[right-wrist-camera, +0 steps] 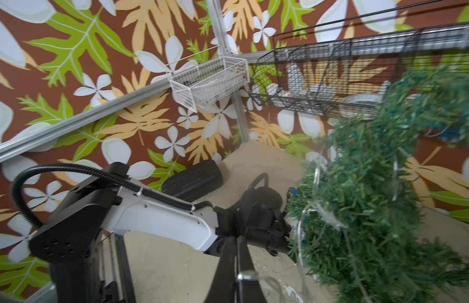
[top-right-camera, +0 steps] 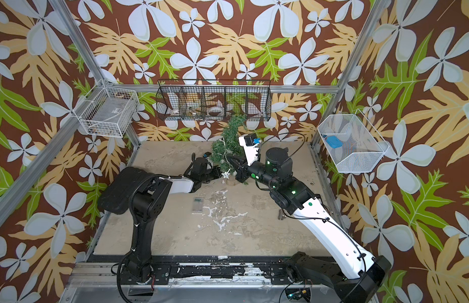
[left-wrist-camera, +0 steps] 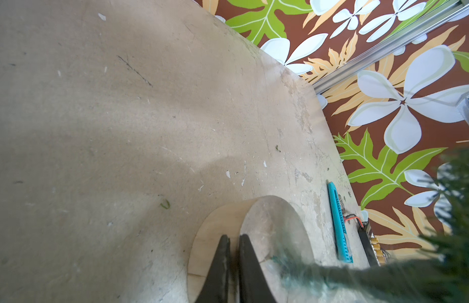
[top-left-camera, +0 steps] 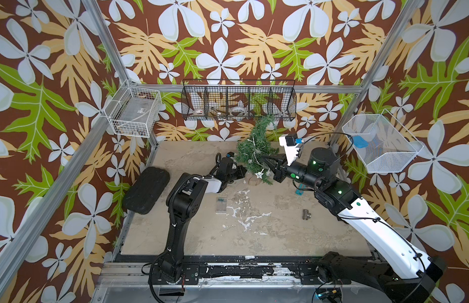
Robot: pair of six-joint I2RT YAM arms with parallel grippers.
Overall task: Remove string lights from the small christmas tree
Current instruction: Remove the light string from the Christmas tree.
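Overhead, the tree (top-left-camera: 257, 147) stands at the table's (top-left-camera: 280, 236) twelve o'clock, lights (top-left-camera: 250, 160) wound on it, left gripper (top-left-camera: 241, 171) at its eight o'clock, right gripper (top-left-camera: 263, 158) at four. Left wrist: jaws closed at the base (left-wrist-camera: 275, 223). Right wrist: jaws closed beside the tree (right-wrist-camera: 372, 210).

small green christmas tree (top-left-camera: 256, 147), tip bent, wrapped in string lights (right-wrist-camera: 316, 178).

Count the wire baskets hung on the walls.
3: a white basket on the left wall, a black divided basket on the back wall, and a white mesh basket on the right wall. None appears hidden.
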